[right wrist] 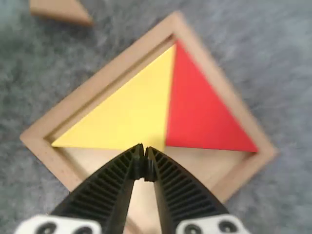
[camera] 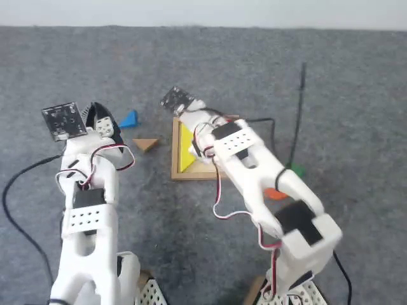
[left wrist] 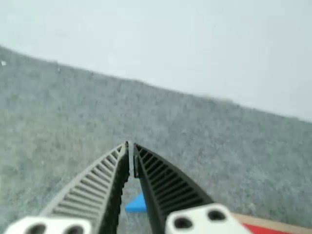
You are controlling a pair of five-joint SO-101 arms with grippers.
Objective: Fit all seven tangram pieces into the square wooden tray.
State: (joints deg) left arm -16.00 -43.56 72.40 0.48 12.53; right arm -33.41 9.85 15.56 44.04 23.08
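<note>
Tray [camera: 174, 155] of pale wood lies near the middle of the grey carpet [camera: 356, 95] in the high view, largely covered by the right arm, which stretches over it from 5 o'clock. Inside the tray the yellow triangle [camera: 186, 152] rests against the rim on the 9 o'clock side. The right wrist view shows it sharing one short edge with the red triangle [right wrist: 197, 112], the two together filling about half of the recess, while bare wood shows in the other half. The right gripper [right wrist: 142, 148] hangs above that bare half, close to the yellow triangle's edge, its fingers pressed together with nothing between them. Just outside the tray at 9 o'clock lies a wood-coloured triangle [camera: 146, 144], and farther off at about 10 o'clock sits a blue piece [camera: 129, 118]. At 3 o'clock from the tray a green piece [camera: 296, 169] lies beside a thin black cable [camera: 299, 114], and at 4 o'clock an orange piece [camera: 276, 194] peeks out from under the right arm. The left gripper [left wrist: 130, 145] is closed and empty, raised off the carpet, with the blue piece at its 3 o'clock in the high view.
</note>
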